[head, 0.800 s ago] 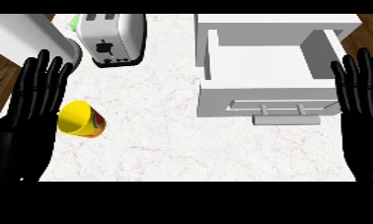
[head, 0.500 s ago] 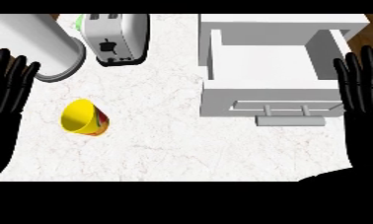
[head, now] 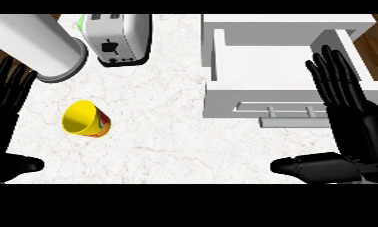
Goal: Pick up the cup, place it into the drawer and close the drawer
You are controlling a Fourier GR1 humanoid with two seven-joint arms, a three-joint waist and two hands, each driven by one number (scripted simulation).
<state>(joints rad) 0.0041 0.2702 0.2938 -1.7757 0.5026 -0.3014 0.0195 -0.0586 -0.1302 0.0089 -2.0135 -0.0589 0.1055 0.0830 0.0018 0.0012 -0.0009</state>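
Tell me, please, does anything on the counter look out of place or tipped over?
No. The yellow cup stands upright at the counter's left, its open mouth facing up. The drawer at right stands open, with nothing visible inside. The toaster looks normal.

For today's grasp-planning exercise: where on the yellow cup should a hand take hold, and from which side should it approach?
The cup stands upright on the counter, its yellow mouth facing up. Probably best to wrap its side wall near the middle, coming from above with the left hand, which is nearer; the right hand rests open by the drawer.
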